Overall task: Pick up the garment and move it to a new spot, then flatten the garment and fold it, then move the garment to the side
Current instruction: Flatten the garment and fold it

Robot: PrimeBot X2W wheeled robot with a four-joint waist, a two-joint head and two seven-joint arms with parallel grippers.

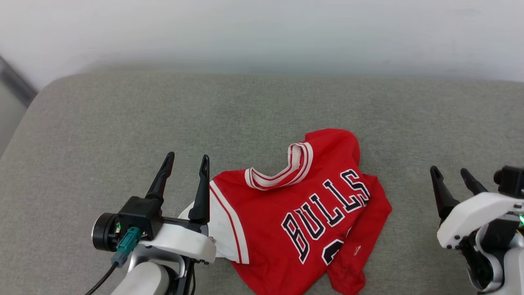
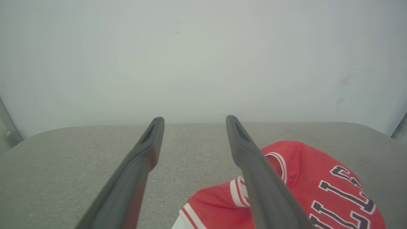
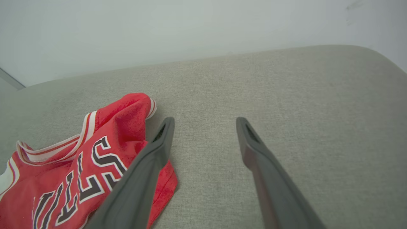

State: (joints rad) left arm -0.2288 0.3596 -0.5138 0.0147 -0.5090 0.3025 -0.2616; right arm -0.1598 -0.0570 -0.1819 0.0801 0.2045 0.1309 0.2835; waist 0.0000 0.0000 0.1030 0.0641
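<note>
Status on the garment: we see a red jersey-style T-shirt with white short sleeves, white-and-red striped collar trim and black, white-outlined "BULLS" lettering. It lies rumpled and unfolded on the grey woven-fabric cushion. It sits in the near middle of the cushion, between the two arms, front side up, collar toward the pale wall. One white sleeve lies flat on the robot's left side. The opposite side is bunched over itself, and a fold partly hides the number under the lettering. The lower hem runs out of the head view.

Left gripper: long dark fingers spread wide, nothing between them. We place it just beside the white sleeve, with its inner finger over the sleeve edge in the head view. It does not touch the cloth. In the left wrist view the gap between the fingers shows mostly cushion, with part of the shirt low down.

Right gripper: fingers also wide apart, holding nothing. It is clear of the shirt on the robot's right side, over bare cushion. In the right wrist view the shirt's bunched edge shows behind one finger.
</note>
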